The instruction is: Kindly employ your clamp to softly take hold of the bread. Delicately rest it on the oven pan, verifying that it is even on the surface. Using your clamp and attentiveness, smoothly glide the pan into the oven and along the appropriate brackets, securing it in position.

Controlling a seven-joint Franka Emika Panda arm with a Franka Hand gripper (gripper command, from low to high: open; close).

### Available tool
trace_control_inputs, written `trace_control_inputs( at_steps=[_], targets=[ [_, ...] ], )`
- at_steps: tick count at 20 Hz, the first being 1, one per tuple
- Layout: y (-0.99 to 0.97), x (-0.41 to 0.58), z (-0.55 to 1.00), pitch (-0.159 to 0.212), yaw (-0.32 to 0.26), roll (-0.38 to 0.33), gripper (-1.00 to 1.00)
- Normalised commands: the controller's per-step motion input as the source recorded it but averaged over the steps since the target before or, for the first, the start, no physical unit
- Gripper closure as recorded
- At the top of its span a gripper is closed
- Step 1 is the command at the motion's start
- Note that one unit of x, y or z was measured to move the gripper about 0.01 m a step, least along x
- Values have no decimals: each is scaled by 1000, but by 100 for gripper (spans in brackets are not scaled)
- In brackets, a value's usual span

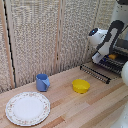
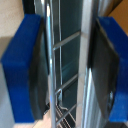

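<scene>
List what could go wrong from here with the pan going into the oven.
1. In the wrist view the tool's blue fingers straddle thin bars of the pan; such a narrow hold could slip or twist.
2. The bread sits loose on the pan, so a tilt or jerk could slide it off.
3. The oven is mostly hidden behind the arm, so misalignment may go unnoticed.

a blue mug (image 1: 43, 82), yellow bowl (image 1: 80, 86) and patterned plate (image 1: 27, 108) sit on the wooden table (image 1: 75, 107).

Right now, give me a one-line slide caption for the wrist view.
Pincer fingers straddling a thin metal bar of the oven pan, seen close up.
</scene>
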Motion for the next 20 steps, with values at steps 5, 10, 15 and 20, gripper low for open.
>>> trace_control_inputs(
  at_steps=[5, 10, 15, 20],
  targets=[
    [-628, -173, 5, -56, 51, -197, -100],
    [-332, -129, 114, -55, 94, -274, -100],
    [-278, -2, 357, -30, 79, -101, -100],
    [-74, 10, 339, -2, 54, -72, -100]
  ],
)
